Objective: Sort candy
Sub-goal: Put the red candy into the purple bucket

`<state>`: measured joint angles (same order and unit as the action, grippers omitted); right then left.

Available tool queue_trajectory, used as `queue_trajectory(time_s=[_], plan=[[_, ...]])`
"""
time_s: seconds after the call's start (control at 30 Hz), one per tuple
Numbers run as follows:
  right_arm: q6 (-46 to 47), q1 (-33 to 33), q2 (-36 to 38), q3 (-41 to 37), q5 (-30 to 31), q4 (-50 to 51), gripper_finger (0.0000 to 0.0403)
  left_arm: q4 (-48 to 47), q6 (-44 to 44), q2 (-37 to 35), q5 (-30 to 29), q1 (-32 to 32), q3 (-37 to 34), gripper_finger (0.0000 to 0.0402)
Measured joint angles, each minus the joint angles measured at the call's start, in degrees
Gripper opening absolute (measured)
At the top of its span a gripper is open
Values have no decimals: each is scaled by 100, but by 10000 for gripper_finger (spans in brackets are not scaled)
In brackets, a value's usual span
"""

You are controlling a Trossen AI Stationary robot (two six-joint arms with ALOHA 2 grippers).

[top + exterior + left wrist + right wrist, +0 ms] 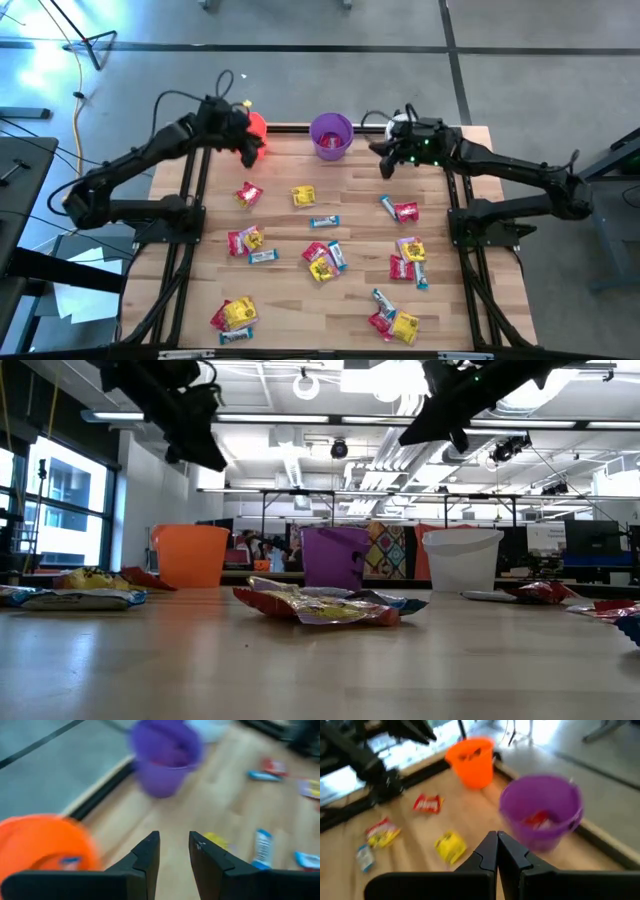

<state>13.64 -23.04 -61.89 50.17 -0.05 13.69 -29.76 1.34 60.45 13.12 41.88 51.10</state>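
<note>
Hovering left end effector (pixel 174 851), fingers slightly parted, empty; right end effector (pixel 497 851) closed, empty. Candy (pixel 322 262) scattered below both on counter (pixel 470 330) (light, crinkly, slippery: pinch across packet middle).
</note>
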Motion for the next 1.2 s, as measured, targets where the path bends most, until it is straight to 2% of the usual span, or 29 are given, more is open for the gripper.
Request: queue_trajectory(time_s=[0.17,0.37,0.6,0.77,0.97,1.2], plan=[[651,730,0,0,59,795,0,1246,-263,-160,638,-718,-811,64],[2136,1950,0,0,-20,1834,0,2407,-765,-158,737,-1192,-1568,39],[3571,3417,-56,0,72,2339,8,2995,-921,-158,735,-1232,-1820,27],[4291,4149,-366,0,140,2661,41,3105,-922,-158,735,-1232,-1850,26],[4491,4473,-1035,0,-477,2882,102,3103,-800,-158,732,-1230,-1850,26],[3821,4135,-1823,0,-1391,2942,167,3101,-774,-153,730,-1230,-1850,25]])
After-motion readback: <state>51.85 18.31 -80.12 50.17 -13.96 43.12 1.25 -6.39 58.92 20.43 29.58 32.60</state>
